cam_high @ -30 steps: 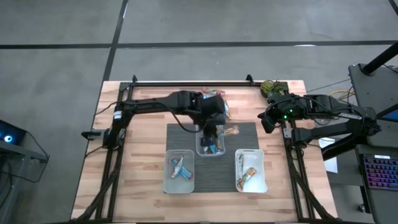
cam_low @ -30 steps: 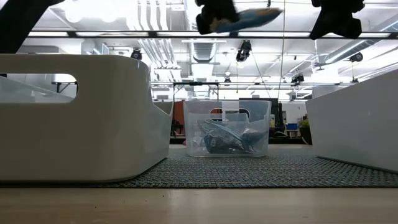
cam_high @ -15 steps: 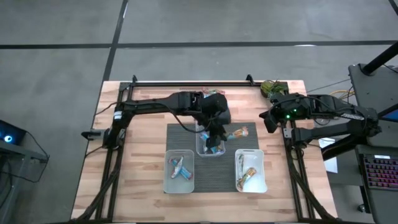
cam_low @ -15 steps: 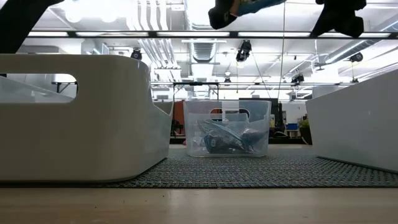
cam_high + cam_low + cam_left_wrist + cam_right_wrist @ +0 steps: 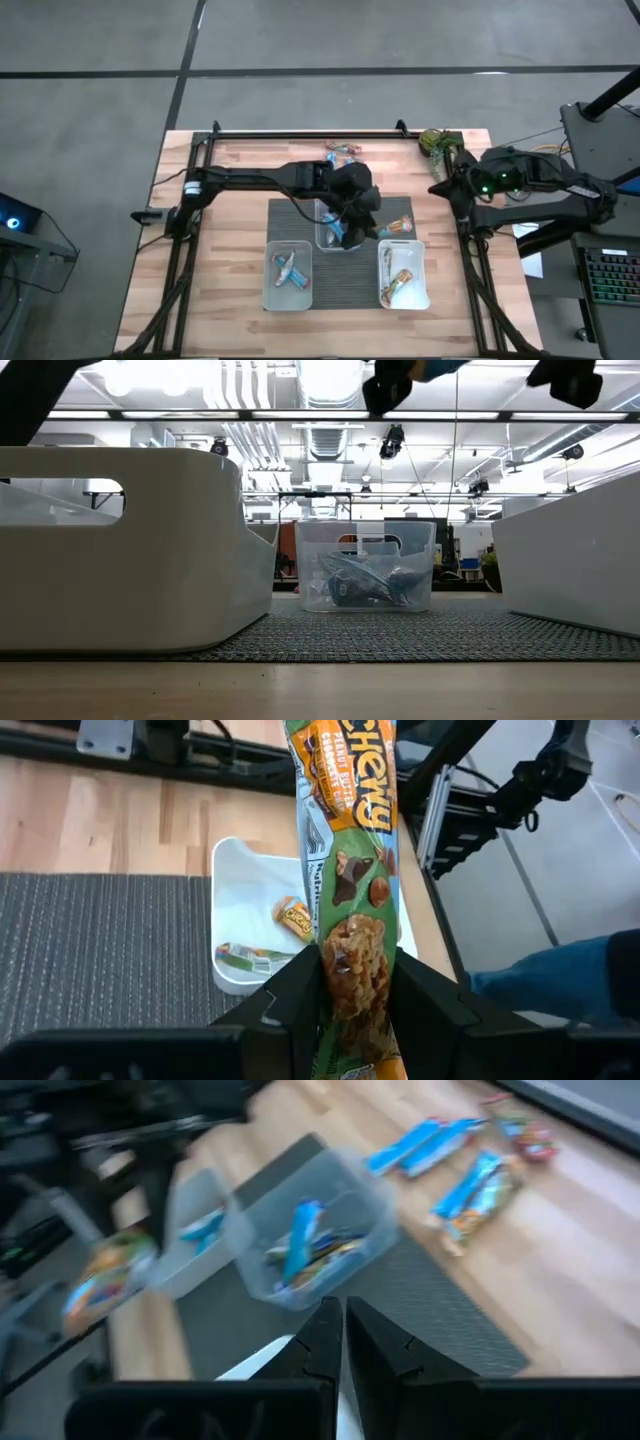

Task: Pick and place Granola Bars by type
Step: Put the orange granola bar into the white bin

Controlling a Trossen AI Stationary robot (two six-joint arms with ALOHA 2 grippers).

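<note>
Left claw (image 5: 355,1010) clamped on a green-orange bar (image 5: 345,850), held above the mat (image 5: 300,215) between the middle tub (image 5: 338,238) and the right tub (image 5: 403,273). Right tub holds two bars (image 5: 270,935). Right claw (image 5: 344,1342) clenched, empty, at the worktop's (image 5: 220,260) right edge. Loose bars (image 5: 341,153) lie at the far edge.

A light wooden table (image 5: 230,260) stands on a grey concrete floor (image 5: 100,90) crossed by dark seams. Beyond it — an open hall with bright ceiling strip lights (image 5: 330,380), exposed ducts (image 5: 325,440) and hanging cables (image 5: 457,420).
</note>
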